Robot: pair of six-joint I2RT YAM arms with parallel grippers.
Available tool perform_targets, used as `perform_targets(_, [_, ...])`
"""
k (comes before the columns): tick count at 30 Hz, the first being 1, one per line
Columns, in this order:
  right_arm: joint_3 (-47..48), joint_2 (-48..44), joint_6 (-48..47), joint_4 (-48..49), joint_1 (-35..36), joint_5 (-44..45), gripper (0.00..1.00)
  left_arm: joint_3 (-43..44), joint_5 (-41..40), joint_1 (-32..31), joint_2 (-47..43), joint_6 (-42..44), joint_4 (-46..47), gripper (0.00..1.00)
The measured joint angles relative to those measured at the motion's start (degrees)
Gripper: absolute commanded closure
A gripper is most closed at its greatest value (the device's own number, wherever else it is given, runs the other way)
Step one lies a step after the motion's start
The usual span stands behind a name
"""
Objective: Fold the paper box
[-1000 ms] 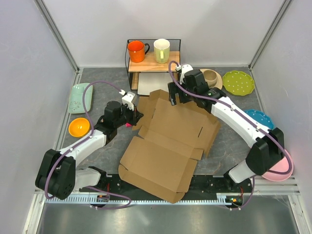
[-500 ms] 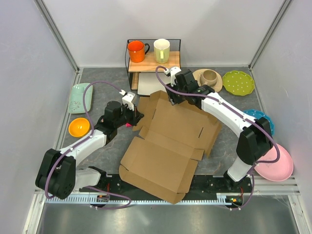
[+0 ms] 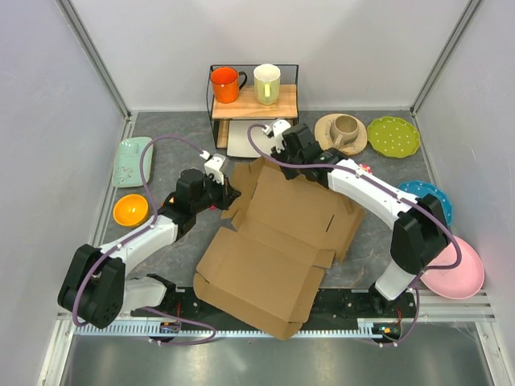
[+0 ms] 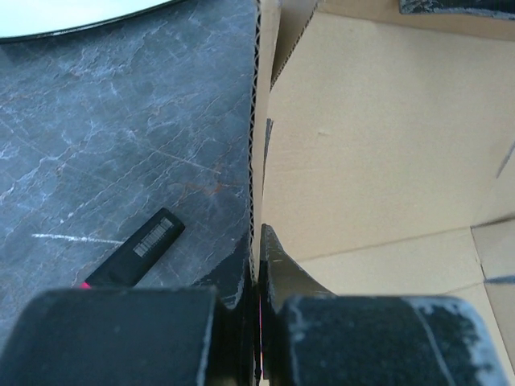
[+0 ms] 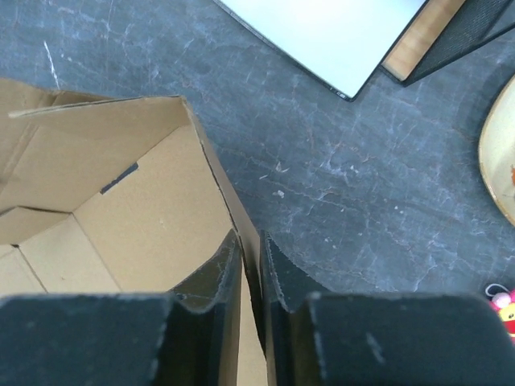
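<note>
- I see the paper box (image 3: 269,241) lying open on the table (image 3: 187,253) between both arms. Its broad near panel lies flat and its far flaps are raised.
- My left claw (image 4: 257,241) is clenched on the box's left wall, one finger on each side of the corrugated edge.
- My right claw (image 5: 251,245) is clamped on the far wall beside its corner, near the wire rack (image 3: 249,103).
- A black barcoded stick (image 4: 137,249) lies on the table just outside the left wall.
</note>
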Motion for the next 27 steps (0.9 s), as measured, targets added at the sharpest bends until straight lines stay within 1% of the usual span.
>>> perform_targets(1, [-0.74, -0.11, -0.07, 0.46, 0.35, 0.35, 0.92, -0.15, -0.44, -0.02, 0.0, -0.07, -0.22, 0.96])
perform_targets(3, [-1.97, -0.13, 0.04, 0.85, 1.11, 1.25, 0.99, -0.42, -1.31, -0.07, -0.07, -0.09, -0.59, 0.88])
perform_targets(4, [-2.51, -0.15, 0.2, 1.05, 1.46, 1.7, 1.0, -0.59, -2.12, -0.13, -0.24, -0.07, -0.85, 0.85])
perform_targets(5, [-3.04, -0.15, 0.35, 1.03, 1.81, 2.12, 1.0, -0.94, -3.21, -0.24, -0.66, -0.13, -0.68, 0.79])
perform_targets(8, [-5.2, -0.42, 0.59, 1.03, 2.6, 5.01, 1.0, -2.14, -6.25, -0.28, -3.39, -0.61, -0.76, 0.69])
perform_targets(10, [-6.84, -1.03, 0.57, 1.03, 2.6, 7.65, 1.0, -2.91, -8.07, -0.24, -5.68, -0.83, -1.55, 0.65])
perform_targets(14, [-8.02, -2.64, -0.48, 1.18, 3.34, 12.92, 1.0, -3.91, -10.54, -0.24, -8.85, -0.85, -2.01, 0.62])
perform_targets(17, [-8.0, -3.72, -2.97, 1.64, 5.86, 17.4, 1.0, -3.96, -11.63, -0.24, -10.03, -1.05, -3.32, 0.62])
perform_targets(21, [-7.74, -3.82, -6.23, 2.14, 9.81, 20.92, 1.0, -4.61, -12.66, -0.24, -11.45, -1.75, -4.31, 0.62])
perform_targets(27, [-7.96, -4.28, -11.34, 3.06, 13.66, 24.0, 1.0, -6.69, -13.4, -0.24, -13.57, -2.69, -5.03, 0.61])
